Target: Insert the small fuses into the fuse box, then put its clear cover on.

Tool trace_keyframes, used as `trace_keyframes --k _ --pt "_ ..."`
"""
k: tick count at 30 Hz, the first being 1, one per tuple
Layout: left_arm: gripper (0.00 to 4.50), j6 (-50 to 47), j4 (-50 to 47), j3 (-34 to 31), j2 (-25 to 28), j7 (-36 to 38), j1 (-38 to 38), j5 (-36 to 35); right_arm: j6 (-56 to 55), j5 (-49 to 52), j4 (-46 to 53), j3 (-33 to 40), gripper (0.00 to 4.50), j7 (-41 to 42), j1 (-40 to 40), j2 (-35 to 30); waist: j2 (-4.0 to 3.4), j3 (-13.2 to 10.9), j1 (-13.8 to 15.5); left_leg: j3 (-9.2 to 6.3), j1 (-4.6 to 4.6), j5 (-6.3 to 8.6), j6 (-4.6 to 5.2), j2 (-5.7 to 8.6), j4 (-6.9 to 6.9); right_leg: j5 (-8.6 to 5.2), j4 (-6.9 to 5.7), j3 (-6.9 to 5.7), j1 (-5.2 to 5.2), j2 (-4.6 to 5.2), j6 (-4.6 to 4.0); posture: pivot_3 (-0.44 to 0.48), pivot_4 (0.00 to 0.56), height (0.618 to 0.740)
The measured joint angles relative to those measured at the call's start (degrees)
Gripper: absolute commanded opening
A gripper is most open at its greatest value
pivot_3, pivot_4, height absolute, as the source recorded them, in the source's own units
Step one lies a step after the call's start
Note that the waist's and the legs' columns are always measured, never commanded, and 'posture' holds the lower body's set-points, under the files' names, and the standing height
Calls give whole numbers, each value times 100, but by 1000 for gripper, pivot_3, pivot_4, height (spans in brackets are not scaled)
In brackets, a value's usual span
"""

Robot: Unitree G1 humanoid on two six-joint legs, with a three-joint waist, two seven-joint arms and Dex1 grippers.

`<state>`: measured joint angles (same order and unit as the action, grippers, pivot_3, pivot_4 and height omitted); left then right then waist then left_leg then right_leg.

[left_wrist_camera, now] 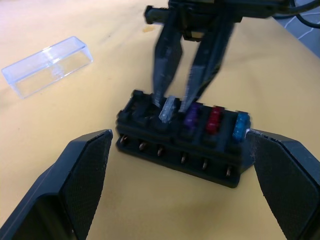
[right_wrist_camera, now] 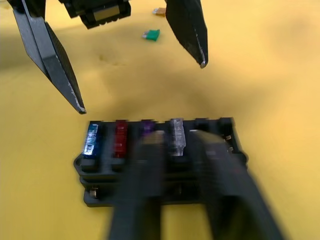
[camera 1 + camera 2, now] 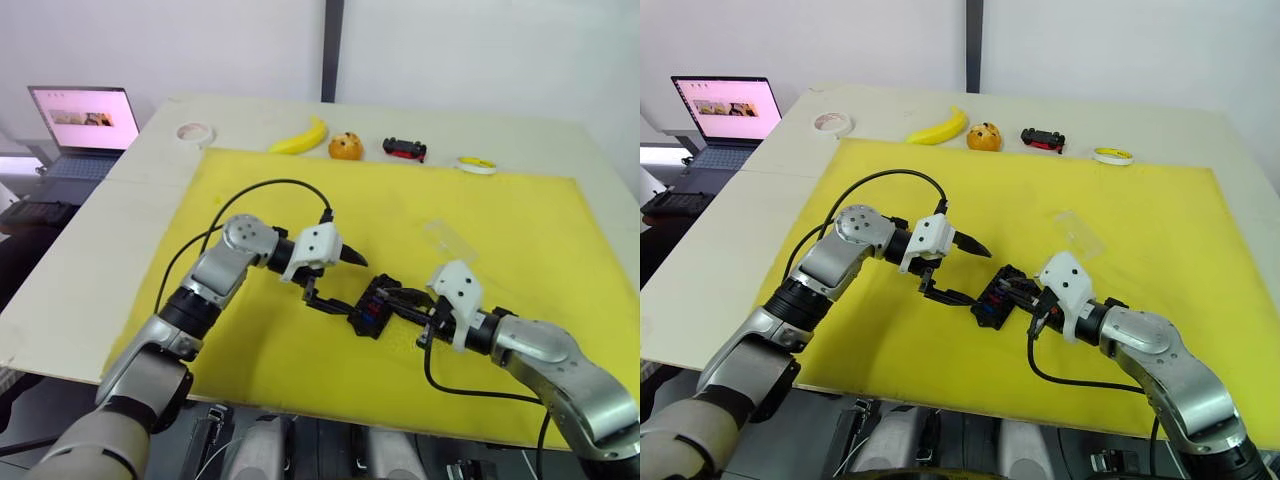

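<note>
- Nearest me, the right tool [image 1: 182, 102] reaches in from about four o'clock, its two fingers nearly closed around the grey fuse [image 1: 167, 109], which sits partly in its slot.
- The fuse box [image 3: 376, 306] rests on the yellow mat [image 3: 540, 230] near centre, with blue, red and purple fuses seated beside the grey one and two slots empty.
- The left tool [image 2: 135, 80] hovers wide open at nine o'clock, holding nothing.
- Risk, as I judge it: pressing a tilted fuse could jam it or skid the unbraced box.
- A green fuse [image 2: 151, 34] lies loose beyond.
- The clear cover [image 3: 449, 240] lies at one o'clock, easily knocked.
</note>
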<state>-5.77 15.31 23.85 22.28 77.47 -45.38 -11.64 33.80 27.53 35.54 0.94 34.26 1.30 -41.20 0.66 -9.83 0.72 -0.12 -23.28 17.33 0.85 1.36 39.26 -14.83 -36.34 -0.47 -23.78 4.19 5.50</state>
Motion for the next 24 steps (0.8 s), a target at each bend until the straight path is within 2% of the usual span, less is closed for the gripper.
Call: trace_keyframes --k 2,11,19,24 --pt "4500 0 0 -3 0 0 0 2 60 80 96 91 3328 1 -1 -7 0 0 0 0 0 0 0 0 0 0 0 0 0 0 0 0 150 740" --pt "4500 5 29 -11 -21 -4 0 44 333 435 407 526 3328 -54 -206 7 0 0 -1 0 1 0 -1 0 2 0 -5 1 0 -1 0 0 150 740" --pt "4500 5 28 -11 -35 14 0 48 72 100 182 393 3328 -47 43 48 0 1 -3 1 2 0 -1 1 4 0 -9 1 0 -1 0 0 150 740" --pt "4500 -28 -56 -18 23 63 10 39 43 480 168 515 3328 307 -102 87 0 1 -16 1 6 -1 -2 -3 4 0 -13 3 0 -6 0 0 150 740"
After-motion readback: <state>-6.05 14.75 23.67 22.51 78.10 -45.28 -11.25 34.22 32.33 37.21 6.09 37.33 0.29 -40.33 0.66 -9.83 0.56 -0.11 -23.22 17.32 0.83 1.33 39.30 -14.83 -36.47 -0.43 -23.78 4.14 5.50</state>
